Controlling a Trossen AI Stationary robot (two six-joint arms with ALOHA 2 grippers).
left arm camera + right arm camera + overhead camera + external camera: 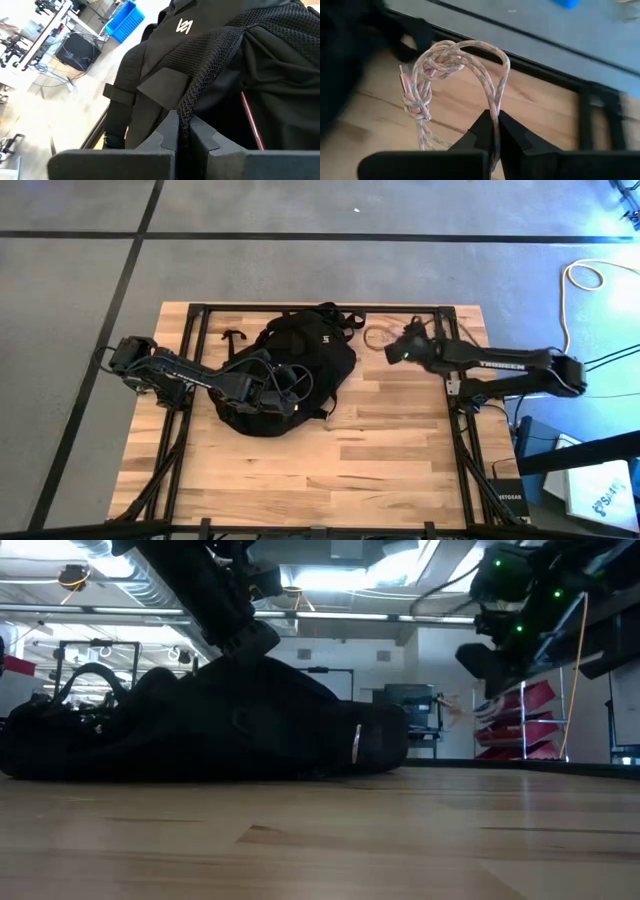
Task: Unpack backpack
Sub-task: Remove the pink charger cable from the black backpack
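L jaws pinching backpack [200,60] mesh edge, R jaws gripping pink cable [455,65]

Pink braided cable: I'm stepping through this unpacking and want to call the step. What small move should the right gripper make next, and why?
Probably lower and release it. The right gripper is shut on the pink braided cable, held above bare wooden table beside the backpack, already clear of it. The left gripper pinches the backpack's mesh edge, holding it.
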